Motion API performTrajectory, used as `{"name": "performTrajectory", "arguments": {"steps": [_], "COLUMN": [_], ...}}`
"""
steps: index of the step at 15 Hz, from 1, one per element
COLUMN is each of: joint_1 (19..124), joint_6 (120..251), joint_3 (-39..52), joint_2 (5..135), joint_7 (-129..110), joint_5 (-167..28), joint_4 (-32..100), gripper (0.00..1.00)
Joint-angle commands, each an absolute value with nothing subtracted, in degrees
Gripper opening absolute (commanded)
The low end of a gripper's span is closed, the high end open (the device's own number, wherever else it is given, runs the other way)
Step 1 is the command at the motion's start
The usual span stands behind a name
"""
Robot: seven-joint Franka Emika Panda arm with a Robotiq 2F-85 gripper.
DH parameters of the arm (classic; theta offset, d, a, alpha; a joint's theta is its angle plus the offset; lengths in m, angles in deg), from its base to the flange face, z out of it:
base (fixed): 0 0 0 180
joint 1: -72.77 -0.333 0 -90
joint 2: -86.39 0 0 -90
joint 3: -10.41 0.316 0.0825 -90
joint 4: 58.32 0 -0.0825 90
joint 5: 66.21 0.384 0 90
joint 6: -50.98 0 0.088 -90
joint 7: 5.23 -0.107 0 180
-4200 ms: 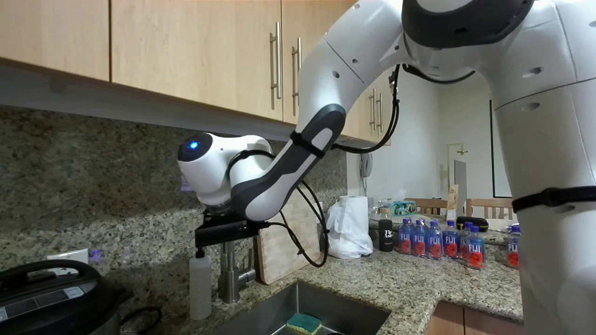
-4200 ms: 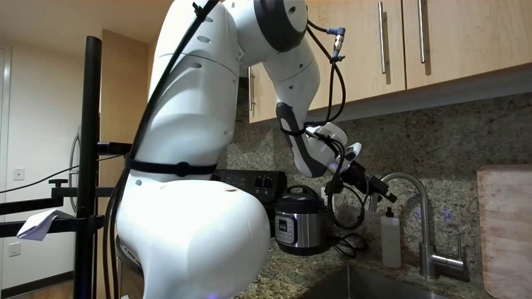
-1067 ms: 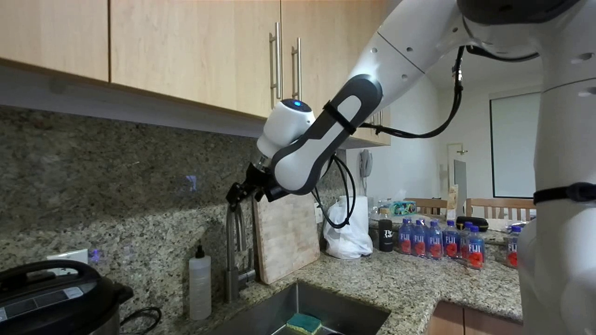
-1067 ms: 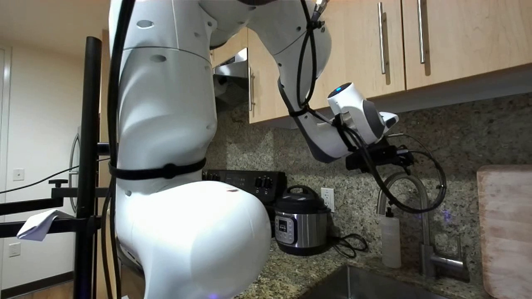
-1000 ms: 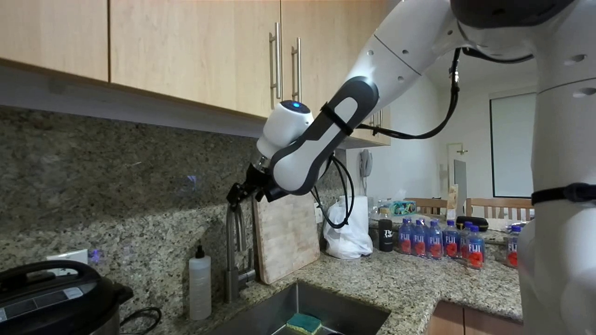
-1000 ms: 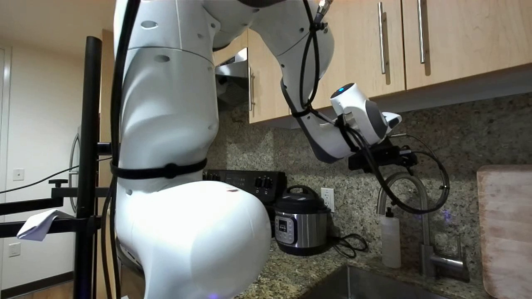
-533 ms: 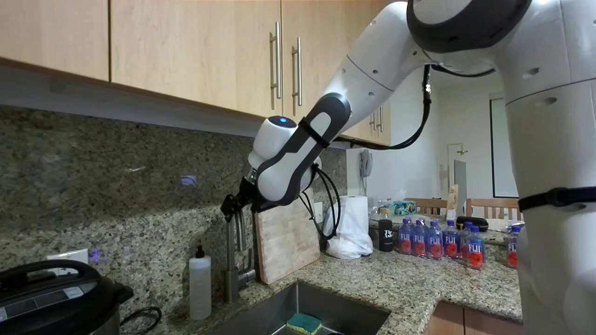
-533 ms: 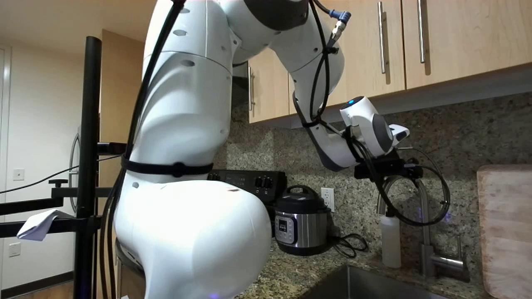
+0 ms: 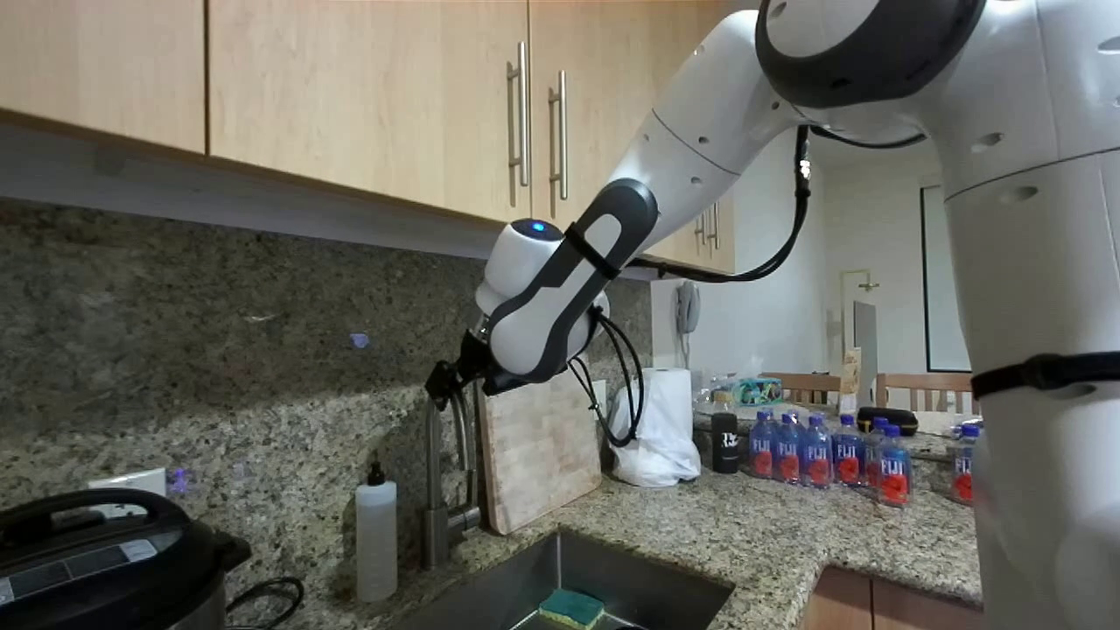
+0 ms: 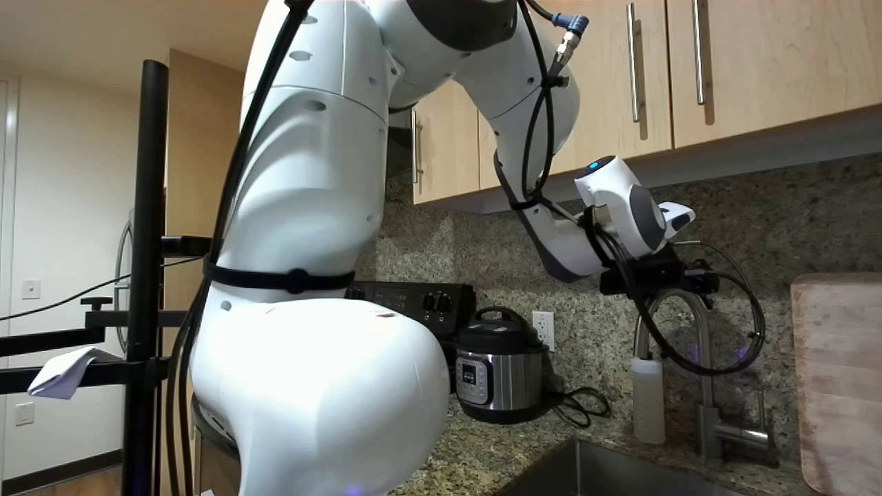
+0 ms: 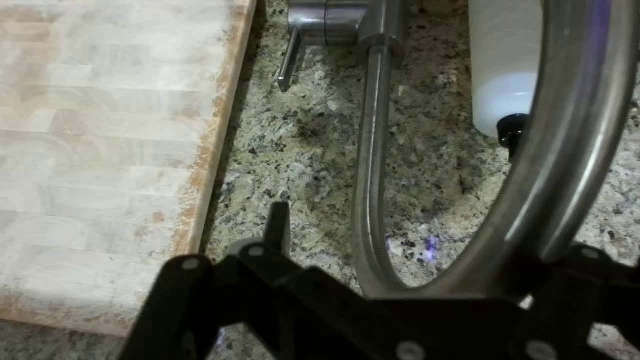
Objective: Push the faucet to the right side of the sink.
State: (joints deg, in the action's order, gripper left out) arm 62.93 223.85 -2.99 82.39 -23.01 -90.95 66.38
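Wrist view: hand [image 11: 422, 220] fingers apart, arched faucet [image 11: 370, 190] between them, soap bottle [image 11: 505, 75] at 2 o'clock. In an exterior view, sink [image 9: 647, 579] at 4 o'clock from faucet base.

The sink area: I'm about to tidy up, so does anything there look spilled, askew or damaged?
No spill shows, and the faucet and soap bottle stand upright. The one oddity is the cutting board beside the faucet: in the wrist view its edge is patchy brown, perhaps worn or stained, though I can't tell which.
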Motion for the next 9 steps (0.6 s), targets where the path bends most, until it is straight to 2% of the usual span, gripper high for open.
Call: {"name": "performTrajectory", "arguments": {"steps": [1, 9], "joint_1": [63.93, 64.75], "joint_6": [222.25, 220.13], "joint_3": [-3.98, -7.42], "joint_2": [83.98, 85.08], "joint_7": [-22.98, -23.44], "joint_5": [-89.73, -89.97], "joint_4": [67.83, 68.89], "gripper": [1.0, 1.0]}}
